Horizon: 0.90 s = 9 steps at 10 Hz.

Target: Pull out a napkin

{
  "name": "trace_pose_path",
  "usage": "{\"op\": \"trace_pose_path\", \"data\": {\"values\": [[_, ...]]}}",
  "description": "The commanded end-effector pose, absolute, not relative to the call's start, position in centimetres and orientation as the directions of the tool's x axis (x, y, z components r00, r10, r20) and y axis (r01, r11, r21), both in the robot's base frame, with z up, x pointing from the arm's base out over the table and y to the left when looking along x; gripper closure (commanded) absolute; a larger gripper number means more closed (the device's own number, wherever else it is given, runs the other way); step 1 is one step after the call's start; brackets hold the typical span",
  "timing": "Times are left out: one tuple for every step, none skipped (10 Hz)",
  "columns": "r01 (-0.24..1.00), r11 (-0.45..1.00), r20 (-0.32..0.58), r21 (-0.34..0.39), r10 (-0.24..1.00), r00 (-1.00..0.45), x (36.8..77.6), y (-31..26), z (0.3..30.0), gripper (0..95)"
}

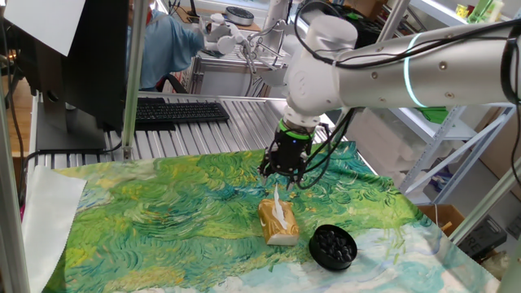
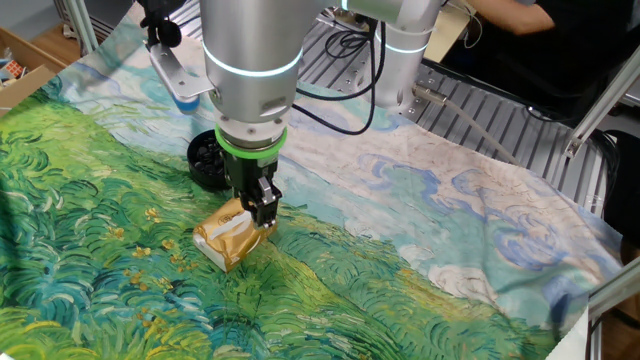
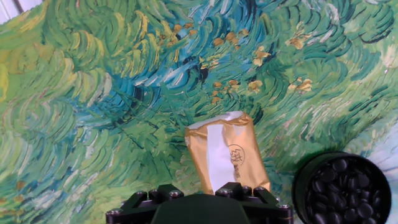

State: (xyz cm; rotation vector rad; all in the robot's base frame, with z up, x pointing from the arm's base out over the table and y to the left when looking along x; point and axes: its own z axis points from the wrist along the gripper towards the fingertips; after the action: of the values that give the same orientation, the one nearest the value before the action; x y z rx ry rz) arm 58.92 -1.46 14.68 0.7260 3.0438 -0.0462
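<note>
Hand hovering just above the napkin, which pokes up from the tan tissue pack near the desk's middle. Fingers' spread: about half open. Approach nearly done; grasping and pulling remain.

Black round container on painted cloth

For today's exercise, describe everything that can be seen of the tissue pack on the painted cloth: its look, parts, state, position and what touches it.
The tissue pack is a small tan-gold rectangular packet of shiny, slightly crinkled wrap, lying flat on the green swirl-patterned cloth. A slot runs along its top face, and a white napkin rises from it to a narrow point. A black round container sits close beside it, apart. The tool hangs just above the napkin's tip; contact cannot be told.
</note>
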Motion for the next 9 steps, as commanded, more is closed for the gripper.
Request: {"op": "trace_pose_path", "data": {"values": [[0.451,0.892,-0.011,-0.019,0.451,-0.893,58.8,-1.5,14.8,38.0],[0.451,0.892,-0.009,-0.016,0.451,-0.893,58.8,-1.5,14.8,38.0],[0.439,0.898,-0.012,-0.019,0.439,-0.898,58.8,-1.6,14.8,38.0],[0.433,0.901,-0.014,-0.018,0.432,-0.902,58.8,-1.9,14.7,38.0],[0.407,0.913,-0.014,-0.016,0.407,-0.913,58.7,-3.1,14.3,38.0],[0.391,0.92,-0.014,-0.016,0.391,-0.92,58.6,-3.9,14.0,38.0],[0.385,0.923,-0.014,-0.014,0.385,-0.923,58.4,-4.9,13.7,38.0],[0.39,0.921,-0.012,-0.013,0.389,-0.921,58.4,-5.0,13.7,38.0],[0.39,0.921,-0.011,-0.012,0.39,-0.921,58.4,-4.8,13.7,38.0]]}}
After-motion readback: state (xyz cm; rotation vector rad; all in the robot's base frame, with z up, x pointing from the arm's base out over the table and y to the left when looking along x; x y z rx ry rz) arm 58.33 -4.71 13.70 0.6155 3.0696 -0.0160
